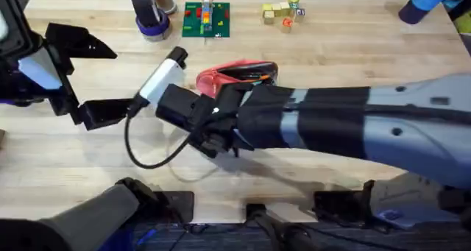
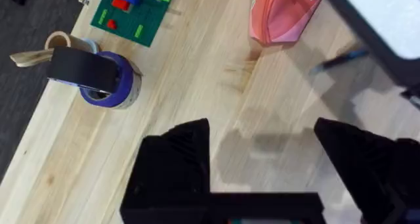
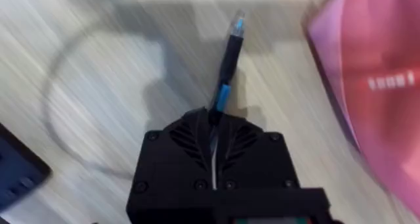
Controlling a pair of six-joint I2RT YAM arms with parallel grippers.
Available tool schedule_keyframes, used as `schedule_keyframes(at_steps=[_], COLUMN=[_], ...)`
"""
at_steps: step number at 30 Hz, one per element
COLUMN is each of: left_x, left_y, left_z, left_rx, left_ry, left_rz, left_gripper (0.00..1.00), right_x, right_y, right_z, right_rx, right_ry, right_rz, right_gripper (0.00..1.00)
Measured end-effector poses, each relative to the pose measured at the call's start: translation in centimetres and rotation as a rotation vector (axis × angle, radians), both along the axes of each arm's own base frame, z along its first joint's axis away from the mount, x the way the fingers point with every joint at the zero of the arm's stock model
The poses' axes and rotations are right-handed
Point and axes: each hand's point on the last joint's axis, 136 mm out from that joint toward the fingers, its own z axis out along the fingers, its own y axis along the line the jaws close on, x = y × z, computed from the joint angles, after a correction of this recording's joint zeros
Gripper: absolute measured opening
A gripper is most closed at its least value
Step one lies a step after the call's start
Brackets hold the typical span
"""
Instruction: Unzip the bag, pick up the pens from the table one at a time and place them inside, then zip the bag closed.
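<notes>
A: The large light wooden plank table [image 1: 66, 151] is crossed by the right arm, and the oblong pink fabric pouch [image 1: 234, 76] is seen lying mid-table, its top gaping.

B: The left gripper [image 2: 262, 142] is held spread wide over bare wood, off to the pouch's left.

A: The right gripper [image 3: 215, 122] is pressed together on a slim dark pen [image 3: 228, 66] (blue-tipped), just beside the pouch.

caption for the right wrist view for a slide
Right gripper shut on a pen above the table, beside the pink bag.
</notes>
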Motion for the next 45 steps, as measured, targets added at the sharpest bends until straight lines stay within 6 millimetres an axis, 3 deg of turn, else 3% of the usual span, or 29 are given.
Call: schedule_keyframes(at_steps=[5, 13, 20, 29, 34, 42, 45], left_x=[0.0, 0.0, 0.0, 0.0, 0.0, 0.0, 0.0], left_y=[0.0, 0.0, 0.0, 0.0, 0.0, 0.0, 0.0], left_z=[0.0, 0.0, 0.0, 0.0, 0.0, 0.0, 0.0], left_rx=[0.0, 0.0, 0.0, 0.0, 0.0, 0.0, -0.001], left_ry=[0.0, 0.0, 0.0, 0.0, 0.0, 0.0, 0.001], left_rz=[0.0, 0.0, 0.0, 0.0, 0.0, 0.0, 0.0], left_gripper=[0.993, 0.993, 0.994, 0.993, 0.993, 0.993, 0.993], right_x=[-0.1, 0.6, 4.3, 8.7, 8.8, 9.5, 9.8], right_y=[-1.9, -2.0, -5.8, -11.2, -13.8, -15.5, -15.7], right_z=[1.8, 9.1, 13.8, 13.7, 12.7, 12.4, 11.2], right_rx=[-0.036, 0.101, 0.139, -0.087, -0.255, -0.379, -0.411], right_ry=[-0.034, -0.149, -0.252, -0.346, -0.329, -0.337, -0.309], right_rz=[0.021, 0.089, 0.068, 0.27, 0.492, 0.706, 0.755], right_gripper=[0.032, 0.032, 0.032, 0.032, 0.031, 0.032, 0.032])
